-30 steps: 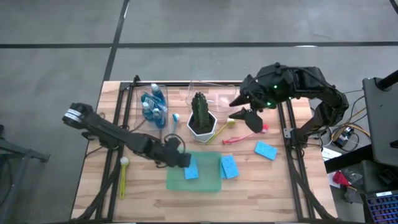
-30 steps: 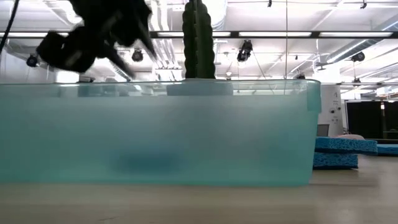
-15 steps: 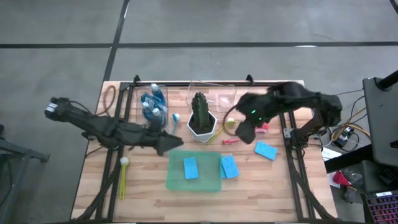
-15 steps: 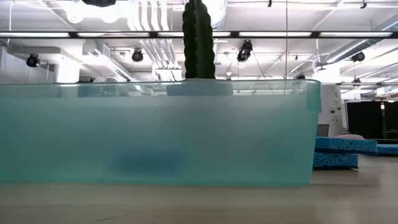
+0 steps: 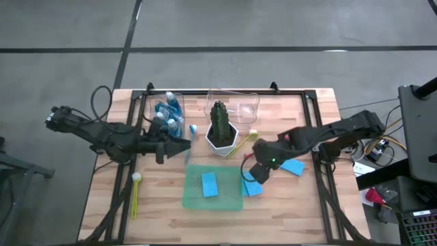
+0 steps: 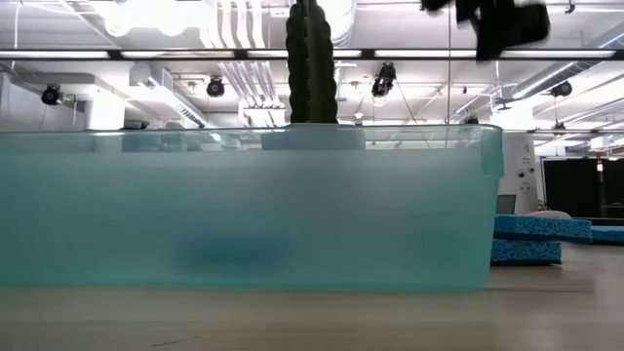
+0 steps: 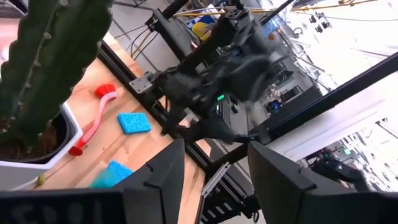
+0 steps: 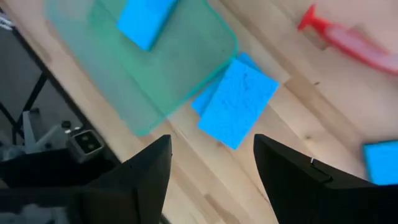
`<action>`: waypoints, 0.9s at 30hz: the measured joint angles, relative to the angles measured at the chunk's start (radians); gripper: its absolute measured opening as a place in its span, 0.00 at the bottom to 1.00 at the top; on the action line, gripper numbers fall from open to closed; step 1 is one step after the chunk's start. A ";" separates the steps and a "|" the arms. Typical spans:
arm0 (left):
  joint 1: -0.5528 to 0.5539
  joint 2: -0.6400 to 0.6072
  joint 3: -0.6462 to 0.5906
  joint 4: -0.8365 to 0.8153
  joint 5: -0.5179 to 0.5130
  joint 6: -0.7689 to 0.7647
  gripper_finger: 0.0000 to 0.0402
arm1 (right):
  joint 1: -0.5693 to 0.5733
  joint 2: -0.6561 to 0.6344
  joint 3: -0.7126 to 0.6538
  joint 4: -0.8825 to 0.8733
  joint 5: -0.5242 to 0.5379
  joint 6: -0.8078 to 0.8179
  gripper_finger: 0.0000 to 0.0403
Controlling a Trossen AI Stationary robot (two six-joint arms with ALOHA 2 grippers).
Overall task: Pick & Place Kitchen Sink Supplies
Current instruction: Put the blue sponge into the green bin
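Overhead, right gripper (image 5: 254,172) open and empty above flat light-blue rectangular sponge (image 5: 252,187) at translucent green mat's (image 5: 229,193) edge, second sponge (image 5: 209,184) on mat, left gripper (image 5: 183,145) open near clear soap bottles (image 5: 167,113), table-level view showing frosted mat wall (image 6: 244,210), cactus (image 6: 309,60)

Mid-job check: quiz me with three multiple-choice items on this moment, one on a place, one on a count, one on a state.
1. Where is the right end effector?
A. over the soap bottles
B. above the sponges at the mat's right edge
C. off the table

2. How many sponges lie fully on the green mat?
A. none
B. one
C. three

3. The right end effector's fingers are:
A. open, holding nothing
B. shut on a brush
C. shut on a sponge

Answers: 1 B, the right wrist view shows the stacked sponges below its fingers. 2 B, one sponge lies there. 3 A, its fingers stand apart.
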State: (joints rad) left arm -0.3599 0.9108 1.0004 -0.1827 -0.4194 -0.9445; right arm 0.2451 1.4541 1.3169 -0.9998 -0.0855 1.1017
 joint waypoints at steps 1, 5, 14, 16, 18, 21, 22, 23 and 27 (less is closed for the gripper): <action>0.000 -0.001 0.000 0.000 0.000 -0.005 0.42 | 0.000 -0.008 -0.052 0.045 -0.002 0.014 0.56; 0.000 0.002 0.000 0.000 0.000 -0.012 0.42 | -0.001 -0.040 -0.231 0.212 0.000 0.070 0.56; 0.000 0.010 0.000 -0.003 -0.005 -0.026 0.42 | -0.001 -0.039 -0.522 0.533 0.005 0.183 0.55; 0.000 0.010 0.000 -0.003 -0.009 -0.025 0.42 | -0.001 -0.039 -0.570 0.592 0.009 0.204 0.55; 0.000 0.010 -0.001 -0.004 -0.016 -0.025 0.42 | -0.001 -0.039 -0.613 0.649 0.010 0.231 0.54; 0.002 0.009 -0.003 -0.006 -0.022 -0.025 0.42 | -0.001 -0.039 -0.665 0.755 0.009 0.269 0.51; 0.003 0.009 -0.004 -0.006 -0.024 -0.025 0.42 | -0.001 -0.039 -0.680 0.800 0.010 0.281 0.50; 0.003 0.009 -0.004 -0.006 -0.025 -0.025 0.42 | -0.001 -0.038 -0.693 0.835 0.009 0.290 0.49; 0.003 0.009 -0.004 -0.006 -0.025 -0.025 0.42 | -0.001 -0.027 -0.714 0.857 0.019 0.305 0.44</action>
State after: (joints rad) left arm -0.3573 0.9199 0.9962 -0.1890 -0.4442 -0.9691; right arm 0.2443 1.4271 0.6028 -0.1425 -0.0665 1.4063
